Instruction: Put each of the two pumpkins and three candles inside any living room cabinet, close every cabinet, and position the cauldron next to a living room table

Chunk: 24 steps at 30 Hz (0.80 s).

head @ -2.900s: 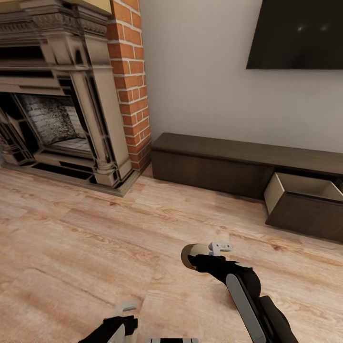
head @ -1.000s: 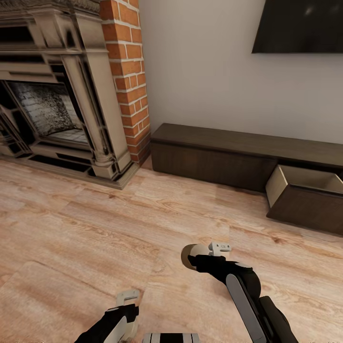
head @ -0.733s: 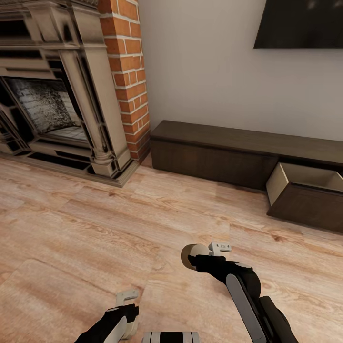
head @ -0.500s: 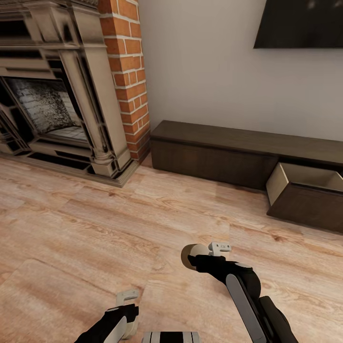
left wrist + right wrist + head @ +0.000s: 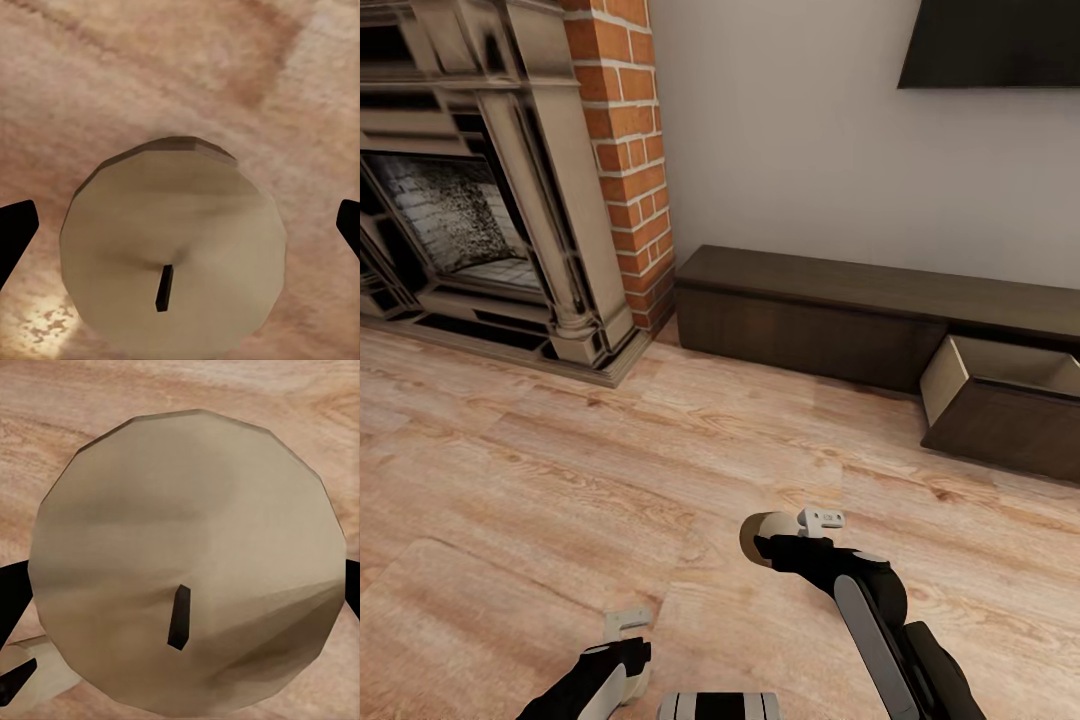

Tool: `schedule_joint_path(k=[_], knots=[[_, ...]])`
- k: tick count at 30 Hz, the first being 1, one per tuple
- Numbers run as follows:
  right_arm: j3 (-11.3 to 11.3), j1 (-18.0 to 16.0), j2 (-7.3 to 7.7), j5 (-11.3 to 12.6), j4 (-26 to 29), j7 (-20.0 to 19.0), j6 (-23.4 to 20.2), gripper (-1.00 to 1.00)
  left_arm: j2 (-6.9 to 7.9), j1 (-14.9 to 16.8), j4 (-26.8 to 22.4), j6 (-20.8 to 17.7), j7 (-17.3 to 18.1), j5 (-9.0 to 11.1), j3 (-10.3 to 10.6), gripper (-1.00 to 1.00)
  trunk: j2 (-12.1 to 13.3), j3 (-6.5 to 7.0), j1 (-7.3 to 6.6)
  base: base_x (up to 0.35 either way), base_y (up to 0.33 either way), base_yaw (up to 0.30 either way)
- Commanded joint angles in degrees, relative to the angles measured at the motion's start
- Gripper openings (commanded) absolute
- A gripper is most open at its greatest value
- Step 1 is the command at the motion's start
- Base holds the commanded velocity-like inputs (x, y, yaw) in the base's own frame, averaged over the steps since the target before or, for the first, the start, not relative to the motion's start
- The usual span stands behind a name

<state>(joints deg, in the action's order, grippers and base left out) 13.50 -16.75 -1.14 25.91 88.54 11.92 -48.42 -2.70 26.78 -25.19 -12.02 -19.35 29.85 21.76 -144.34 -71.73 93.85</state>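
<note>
In the head view my right gripper (image 5: pixel 768 545) is shut on a beige candle (image 5: pixel 757 533), held out over the wood floor. My left gripper (image 5: pixel 626 648) sits low at the bottom edge of that view. The left wrist view looks down on a candle (image 5: pixel 172 255) with a dark wick, between the two dark fingertips (image 5: pixel 16 232). The right wrist view shows the other candle (image 5: pixel 187 555) from above, close up between that gripper's fingers. The long dark-brown cabinet (image 5: pixel 810 315) stands against the wall ahead. Its right drawer (image 5: pixel 1000 395) is pulled out, showing a pale inside.
A beige stone fireplace (image 5: pixel 490 190) with a brick column (image 5: pixel 625 150) stands at the left. A dark TV (image 5: pixel 995 40) hangs on the wall above the cabinet. Wood floor (image 5: pixel 610 460) lies between me and the cabinet.
The whole view has shifted: the fireplace slid left and the cabinet sits a little differently in the picture. Both arms keep the same pose and hold their candles.
</note>
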Motion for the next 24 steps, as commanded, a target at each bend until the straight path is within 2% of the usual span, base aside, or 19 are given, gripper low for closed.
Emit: schedule_joint_path(k=[1, 4, 15, 18, 24], knots=[[0.06, -0.03, 0.0, 0.63, 0.06, 0.65, -0.14, -1.0, 0.06, 0.03, -0.12, -0.18, -0.51, 0.47, 0.48, 1.0, -0.03, -0.27, 0.01, 0.0, 0.0, 0.0], [0.1, -0.03, -0.05, 0.63, 0.06, 0.65, -0.13, -1.0, 0.06, 0.03, -0.12, -0.11, -0.55, 0.47, 0.48, 1.0, -0.07, -0.93, 0.09, 0.0, 0.0, 0.0], [0.16, -0.03, -0.09, 0.63, 0.08, 0.65, -0.16, -1.0, 0.06, 0.01, -0.12, 0.16, -1.76, 0.51, 0.48, 1.0, -0.07, -0.93, 0.09, 0.0, 0.0, 0.0], [0.14, -0.03, -0.09, 0.63, 0.09, 0.65, -0.14, -1.0, 0.06, -0.03, -0.12, 0.26, -2.7, 0.49, 0.48, 1.0, -0.11, -1.6, 0.17, 0.0, 0.0, 0.0], [0.2, -0.03, -0.09, 0.63, 0.09, 0.65, -0.14, -1.0, 0.06, -0.06, -0.12, 0.32, -3.35, 0.46, 0.48, 1.0, -0.11, -1.6, 0.17, 0.0, 0.0, 0.0]])
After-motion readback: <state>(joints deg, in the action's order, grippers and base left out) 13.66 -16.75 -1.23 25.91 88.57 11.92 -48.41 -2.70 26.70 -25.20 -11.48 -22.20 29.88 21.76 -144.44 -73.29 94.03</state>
